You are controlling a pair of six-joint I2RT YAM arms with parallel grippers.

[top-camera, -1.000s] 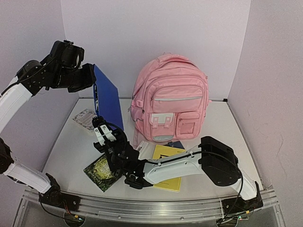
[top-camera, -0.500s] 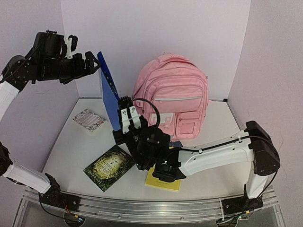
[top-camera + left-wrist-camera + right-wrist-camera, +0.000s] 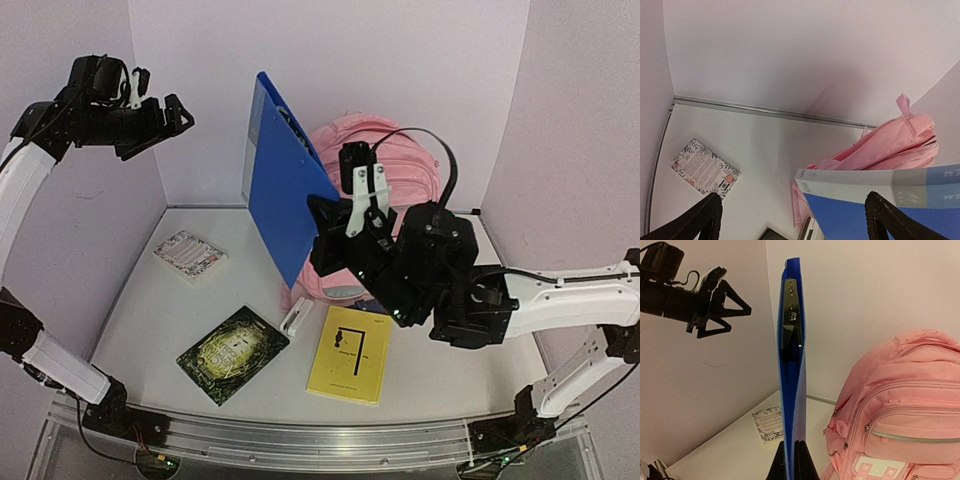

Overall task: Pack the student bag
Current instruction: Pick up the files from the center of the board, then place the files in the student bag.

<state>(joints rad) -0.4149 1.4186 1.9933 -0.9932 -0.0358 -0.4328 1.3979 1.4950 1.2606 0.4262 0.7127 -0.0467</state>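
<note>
The pink student bag (image 3: 415,165) stands upright at the back of the table, mostly hidden behind a blue folder (image 3: 285,200) and my right arm. My right gripper (image 3: 335,205) is shut on the folder's lower edge and holds it upright in the air, in front of the bag's left side. The right wrist view shows the folder (image 3: 792,365) edge-on between the shut fingers of the right gripper (image 3: 794,460), with the bag (image 3: 900,415) to its right. High up near the left wall, my left gripper (image 3: 165,115) is open and empty, apart from the folder (image 3: 880,185).
A floral booklet (image 3: 188,255) lies at the left. A dark green book (image 3: 232,353) and a yellow booklet (image 3: 350,352) lie at the front, with a small white object (image 3: 297,318) between them. Walls enclose the back and both sides.
My left gripper opened, let go of the blue folder and drew back to the upper left. My right arm rose with the folder and carried it right, toward the bag.
</note>
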